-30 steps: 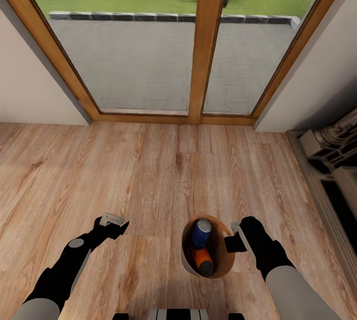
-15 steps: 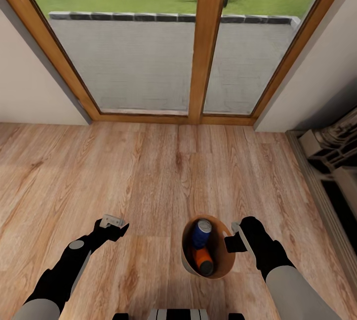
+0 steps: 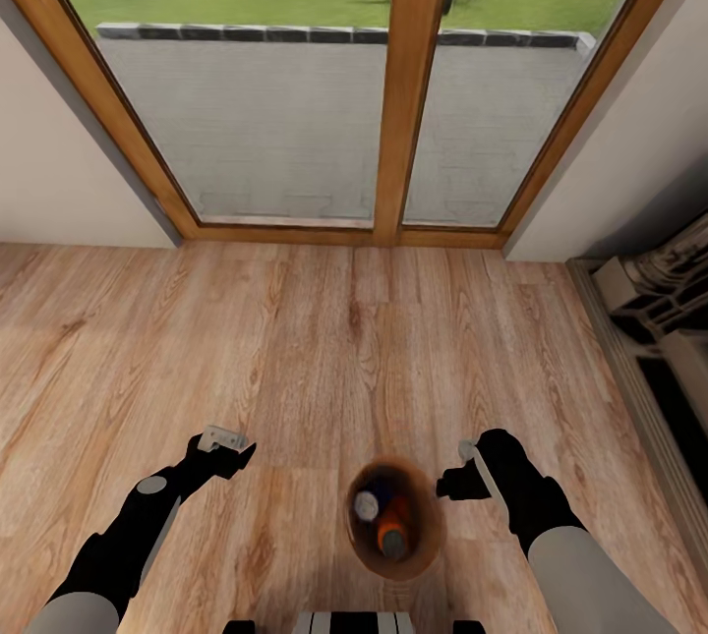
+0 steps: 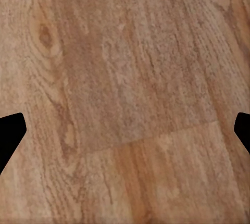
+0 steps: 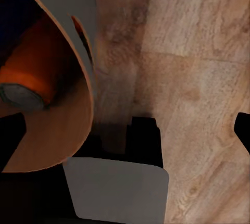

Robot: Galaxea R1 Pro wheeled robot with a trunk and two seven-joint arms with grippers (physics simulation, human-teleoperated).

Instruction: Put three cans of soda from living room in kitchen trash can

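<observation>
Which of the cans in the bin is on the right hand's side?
The orange soda can. It lies in the wastebasket on the side toward the right hand, while the dark blue can beside it lies toward the left.

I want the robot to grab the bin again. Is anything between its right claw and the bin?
Nothing visible. Only bare wooden floor lies between the right gripper and the trash can, which sits just beside it with cans inside.
</observation>
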